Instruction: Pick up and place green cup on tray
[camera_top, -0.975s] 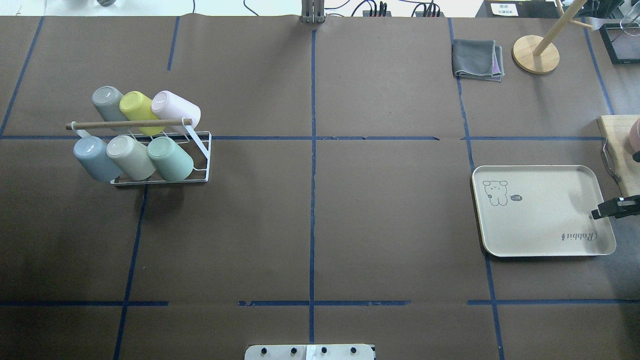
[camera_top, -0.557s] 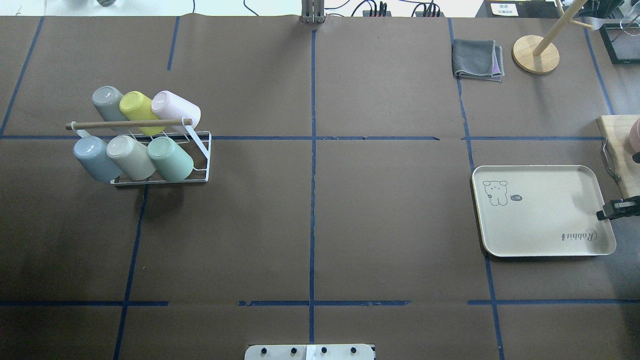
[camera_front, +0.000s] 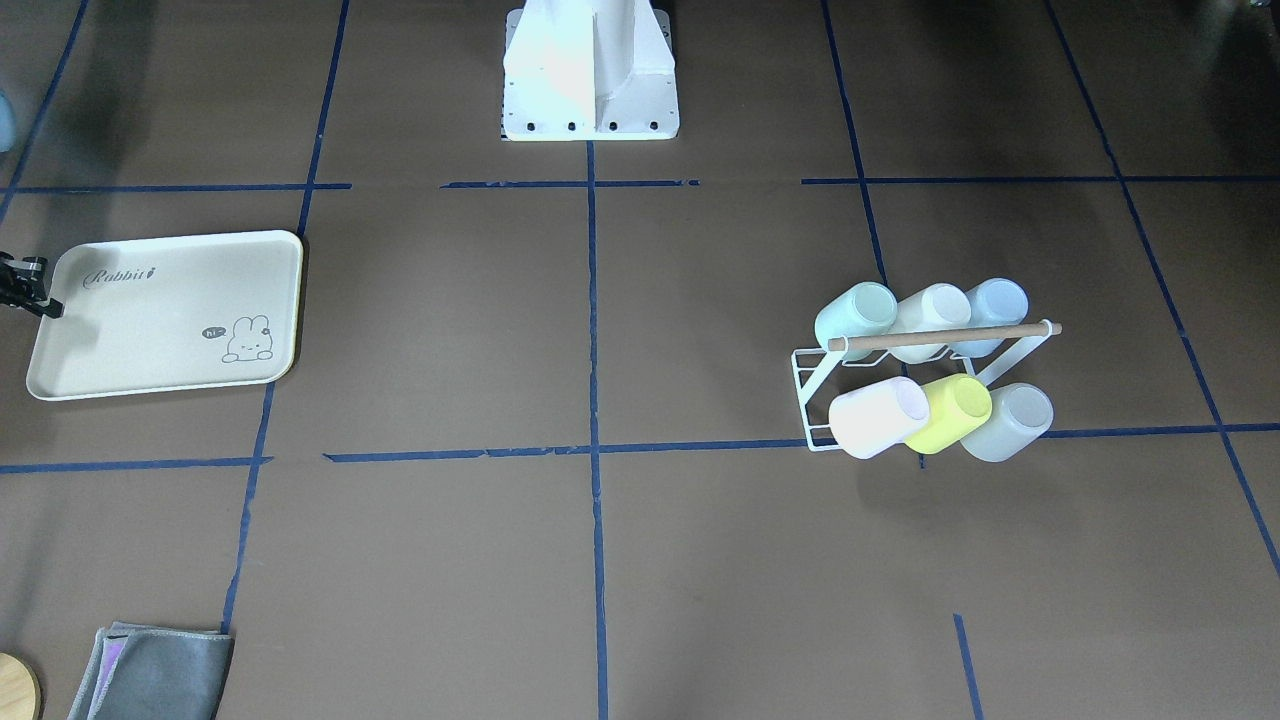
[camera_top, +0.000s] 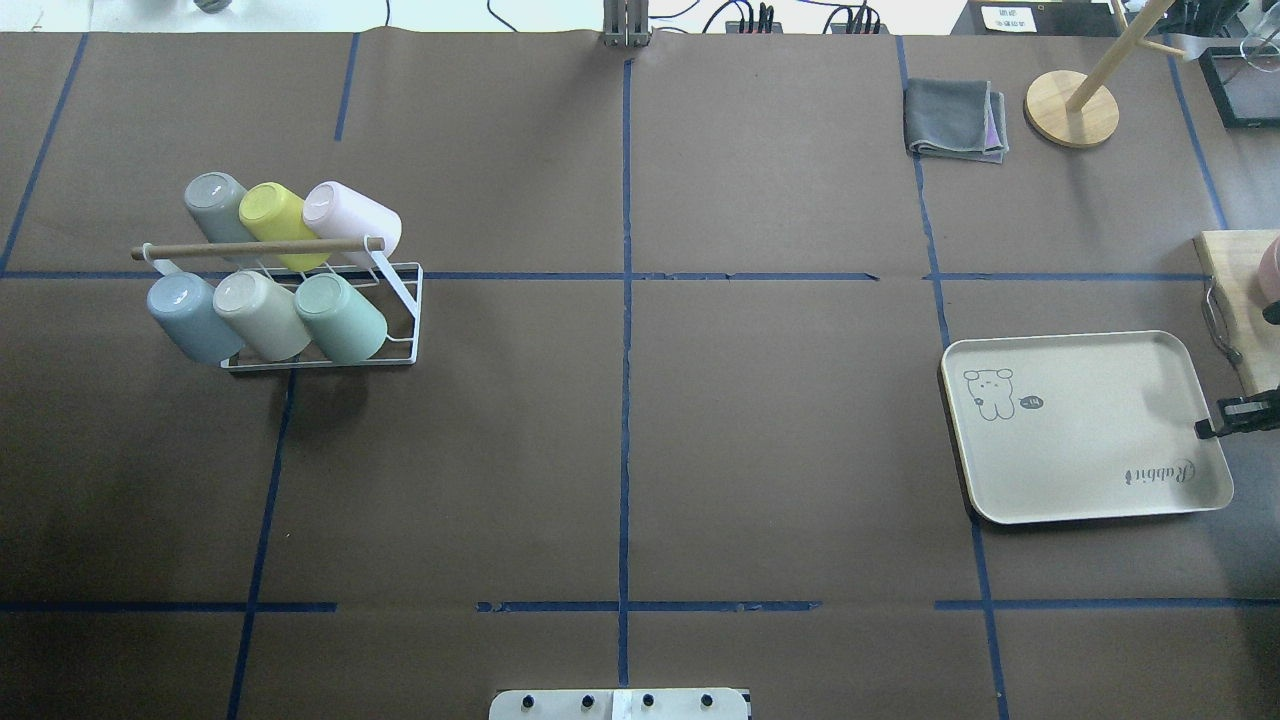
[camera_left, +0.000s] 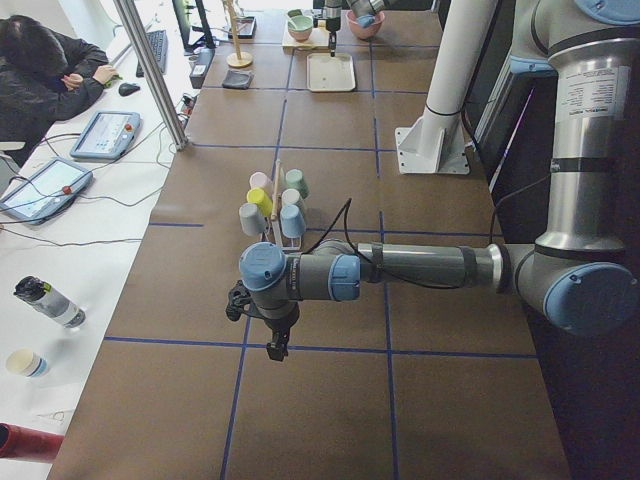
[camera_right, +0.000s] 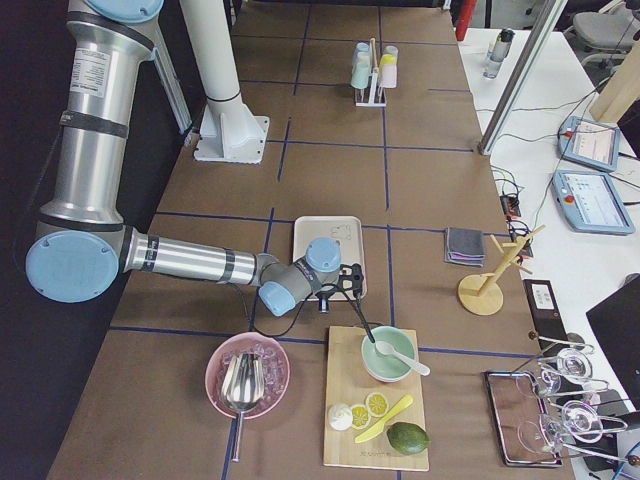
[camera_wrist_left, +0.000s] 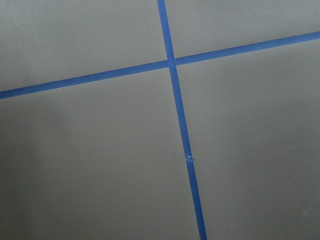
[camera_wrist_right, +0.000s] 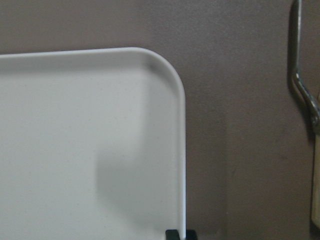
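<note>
The green cup (camera_top: 340, 318) is mint and lies tilted on the white wire rack (camera_top: 405, 300), at the right end of its front row; it also shows in the front-facing view (camera_front: 855, 312). The cream tray (camera_top: 1085, 425) with "Rabbit" script lies far to the right (camera_front: 165, 315). My right gripper (camera_top: 1205, 430) is at the tray's right rim; in the right wrist view a black fingertip (camera_wrist_right: 173, 234) sits on the rim (camera_wrist_right: 182, 150), so it appears shut on it. My left gripper (camera_left: 275, 345) shows only in the exterior left view, over bare table, so I cannot tell its state.
Several other cups fill the rack, among them a yellow-green cup (camera_top: 275, 215) and a pale blue cup (camera_top: 190, 315). A grey cloth (camera_top: 955, 120) and a wooden stand (camera_top: 1072, 108) are at the back right. A cutting board (camera_top: 1235, 290) lies right of the tray.
My right gripper has closed on the tray's rim. The tray has turned slightly, its left end shifting toward the robot. The cups have not moved.
</note>
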